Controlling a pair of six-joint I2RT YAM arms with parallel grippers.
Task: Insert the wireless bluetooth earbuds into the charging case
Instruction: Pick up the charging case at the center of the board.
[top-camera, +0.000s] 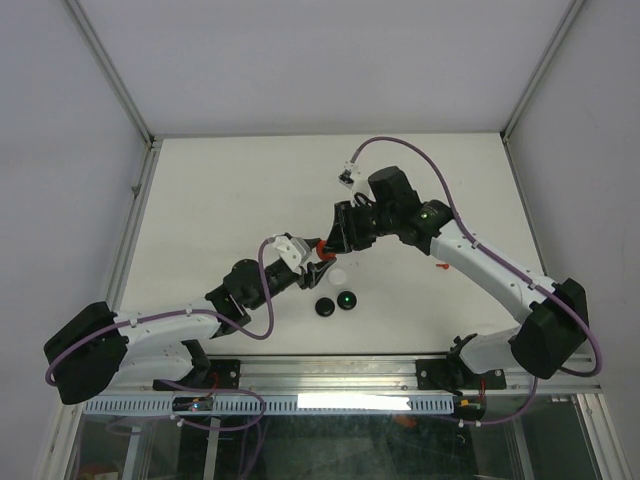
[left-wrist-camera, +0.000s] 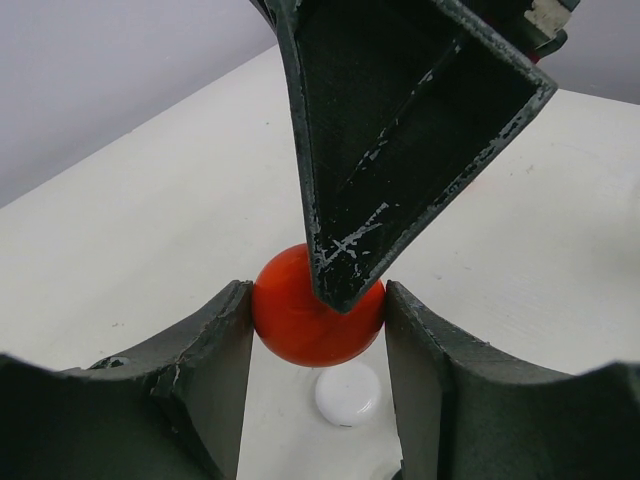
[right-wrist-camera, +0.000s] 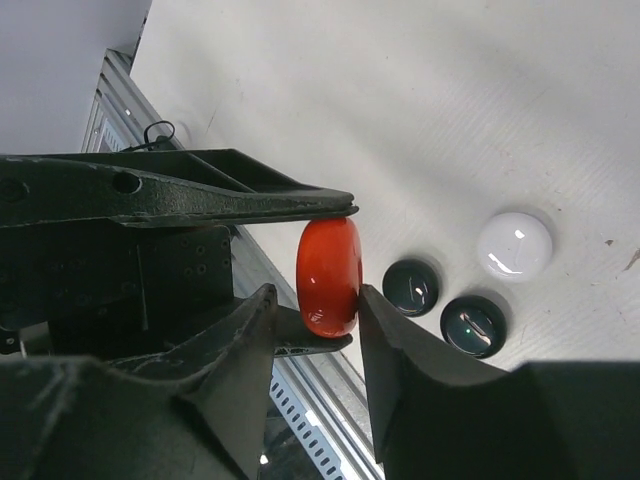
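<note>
Left wrist: red case (left-wrist-camera: 300, 325) clamped between the left claw's (left-wrist-camera: 318, 322) fingers.

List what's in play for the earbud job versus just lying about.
In play: red disc, left fingers gripping it, right fingers around it.
Lying about: white disc, two black discs on the table.
No earbud clearly visible.

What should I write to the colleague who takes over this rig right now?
Left gripper: shut on the red disc, held above the table.
Right gripper: fingers around the same disc; firm grip cannot be told.
On the table: two black discs, one white disc.
Done: no earbud seen inserted.
Left: locate the earbuds, none shows clearly here, and insert them.
</note>
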